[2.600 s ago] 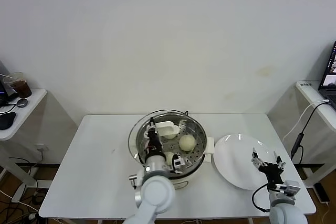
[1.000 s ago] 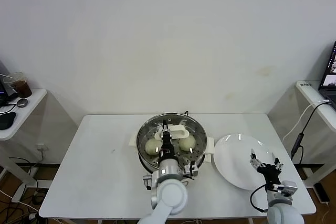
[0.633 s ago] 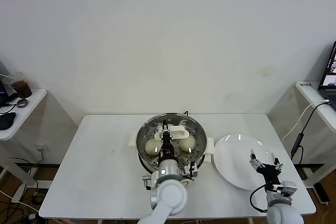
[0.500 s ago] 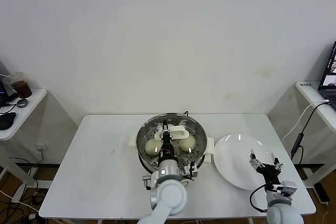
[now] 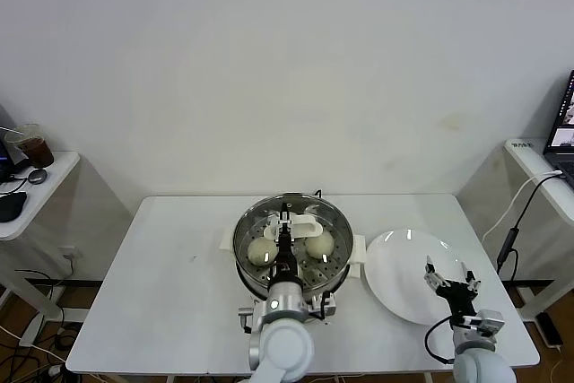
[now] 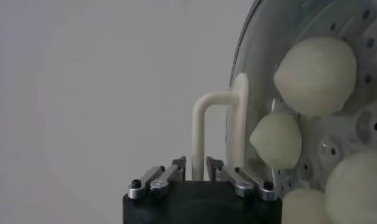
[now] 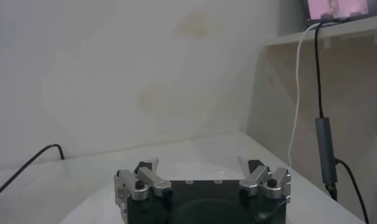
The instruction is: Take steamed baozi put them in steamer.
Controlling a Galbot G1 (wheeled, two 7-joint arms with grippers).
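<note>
Four steamed baozi (image 6: 315, 74) fill the steamer (image 5: 334, 222); the plate (image 5: 399, 266) lies bare on the white table (image 5: 170, 266). Left gripper (image 5: 286, 238) about half open, right gripper (image 5: 451, 279) spread wide.

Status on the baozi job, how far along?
Done: four baozi lie in the steamer under the glass lid; none on the plate. In hand: left gripper at the lid handle; right gripper open. Left: likely only withdrawing.

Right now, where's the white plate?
In the head view, the white plate lies on the table's right side, just right of the steamer, with the right gripper hovering over its near right edge.
</note>
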